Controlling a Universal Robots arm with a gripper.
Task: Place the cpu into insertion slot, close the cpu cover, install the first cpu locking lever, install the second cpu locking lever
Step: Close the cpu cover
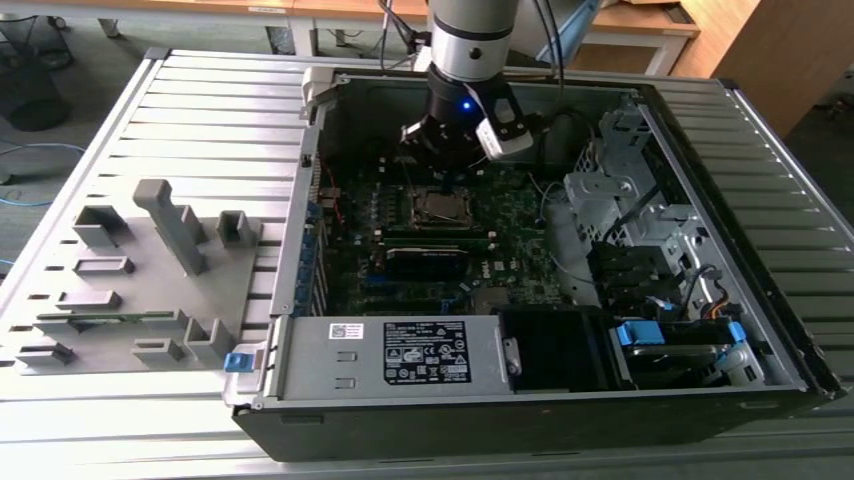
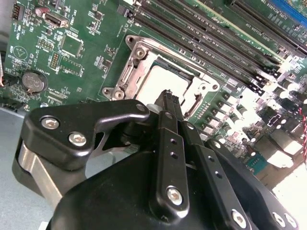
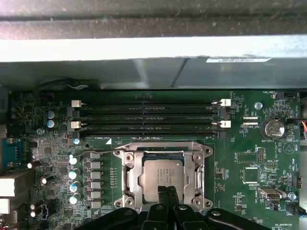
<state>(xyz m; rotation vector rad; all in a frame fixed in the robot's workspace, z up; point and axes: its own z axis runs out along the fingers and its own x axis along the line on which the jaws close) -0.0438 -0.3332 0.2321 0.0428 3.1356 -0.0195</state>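
Landmark: grey slatted table (image 1: 200,110). Beyond its far edge I see pale wooden desks (image 1: 627,25). Off its corner at the exterior view's left, a black wire bin (image 1: 34,90) stands on grey floor (image 1: 120,45). A wooden cabinet (image 1: 787,60) flanks the opposite corner. Lighting even.

Case (image 1: 534,430) lies open on worktop (image 1: 200,110), with the fixture tray (image 1: 247,290) at the exterior view's left. Inside, on the motherboard (image 3: 249,158), the cpu (image 3: 160,179) sits in the insertion slot (image 3: 163,156) with the cpu cover (image 3: 128,178) down around it. Memory slots (image 3: 148,117) run just beside. Hand (image 3: 167,191) is directly above the cpu's edge.
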